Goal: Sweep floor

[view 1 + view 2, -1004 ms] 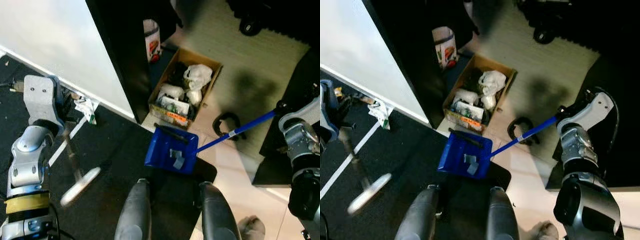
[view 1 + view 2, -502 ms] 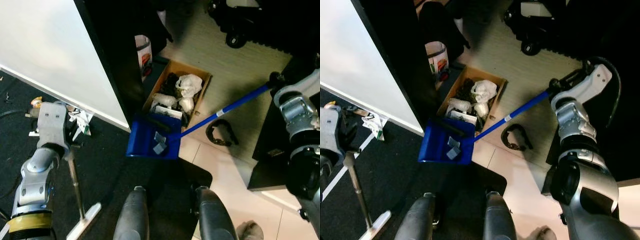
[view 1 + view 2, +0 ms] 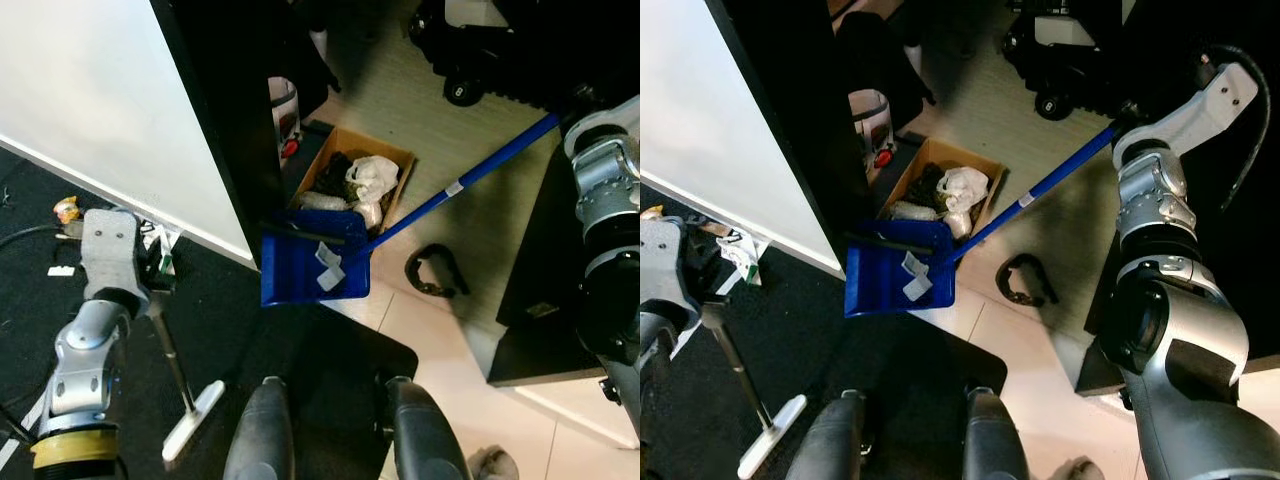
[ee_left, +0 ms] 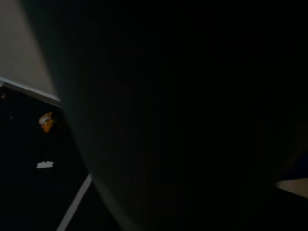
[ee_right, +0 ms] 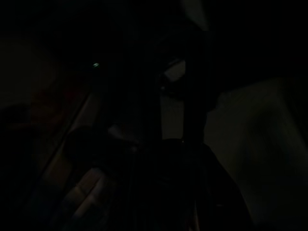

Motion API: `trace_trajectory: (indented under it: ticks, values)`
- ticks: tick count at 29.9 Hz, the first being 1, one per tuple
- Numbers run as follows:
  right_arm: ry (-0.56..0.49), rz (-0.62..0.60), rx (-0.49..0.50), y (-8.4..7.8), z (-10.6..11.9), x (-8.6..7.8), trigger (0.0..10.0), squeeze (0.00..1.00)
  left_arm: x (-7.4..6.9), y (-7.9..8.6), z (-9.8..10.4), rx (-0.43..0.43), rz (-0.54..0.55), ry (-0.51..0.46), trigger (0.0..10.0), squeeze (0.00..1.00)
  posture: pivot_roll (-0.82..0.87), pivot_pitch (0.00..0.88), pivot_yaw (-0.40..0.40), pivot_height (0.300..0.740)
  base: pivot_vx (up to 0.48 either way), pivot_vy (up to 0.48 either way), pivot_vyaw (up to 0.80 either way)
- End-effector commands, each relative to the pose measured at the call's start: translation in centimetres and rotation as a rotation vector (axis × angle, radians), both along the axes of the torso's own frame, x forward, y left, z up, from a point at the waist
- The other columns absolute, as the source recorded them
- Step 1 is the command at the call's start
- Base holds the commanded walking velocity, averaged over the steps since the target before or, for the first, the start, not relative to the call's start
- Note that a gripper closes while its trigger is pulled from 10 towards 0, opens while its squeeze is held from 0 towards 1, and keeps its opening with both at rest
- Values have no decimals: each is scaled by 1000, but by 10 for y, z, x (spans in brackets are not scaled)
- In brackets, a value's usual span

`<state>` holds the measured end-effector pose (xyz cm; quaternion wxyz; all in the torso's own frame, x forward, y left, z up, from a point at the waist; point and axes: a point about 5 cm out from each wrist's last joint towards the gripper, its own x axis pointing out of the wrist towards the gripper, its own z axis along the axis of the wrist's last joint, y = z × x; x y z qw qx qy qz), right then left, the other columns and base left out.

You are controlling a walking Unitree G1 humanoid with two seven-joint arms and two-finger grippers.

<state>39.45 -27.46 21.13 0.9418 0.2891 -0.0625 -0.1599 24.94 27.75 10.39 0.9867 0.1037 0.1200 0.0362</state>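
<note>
At the far left, the left claw (image 3: pixel 150 285) is closed around the thin metal shaft of a broom (image 3: pixel 180 375), whose pale flat head rests low on the black mat (image 3: pixel 230 350) just left of the robot's knees. Behind it stands a large white panel (image 3: pixel 90 100) with a dark edge, and small bits of litter lie on the dark floor near its base. In the middle, a blue dustpan (image 3: pixel 312 268) hangs tilted above the near end of an open cardboard box (image 3: pixel 350 185), with a few grey-white scraps of paper lying in its tray and a black strip along its upper lip. The box holds crumpled white bags and dark rubbish; a white bucket (image 3: pixel 284 105) with a red label stands just beyond it by the dark panel. The dustpan's long blue handle (image 3: pixel 460 180) slants up to the right, where the right claw (image 3: pixel 1124 114) holds its far end, fingers hidden by the wrist. Right of the box a black curved object (image 3: pixel 432 272) lies on the pale floor (image 3: pixel 440 330), and dark furniture borders the right side.
</note>
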Motion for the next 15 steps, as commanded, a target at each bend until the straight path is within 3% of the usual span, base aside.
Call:
trace_trajectory:
  ticks: [1, 9, 15]
  values:
    - [-31, -125, 52, -13, 10, -3, 10000, 0, -5, -4, -6, -48, 14, 15, 10000, 0, 63, 69, -42, 731, 0, 0, 0]
    - [-28, -247, 52, -17, 17, -4, 10000, 0, -6, -7, -8, -65, 9, 12, 10000, 0, 63, 74, -40, 731, 0, 0, 0]
    - [-84, -288, 59, -3, 31, 1, 10000, 0, -2, -15, -3, -92, -15, -62, 10000, 0, 67, 85, -47, 731, 0, 0, 0]
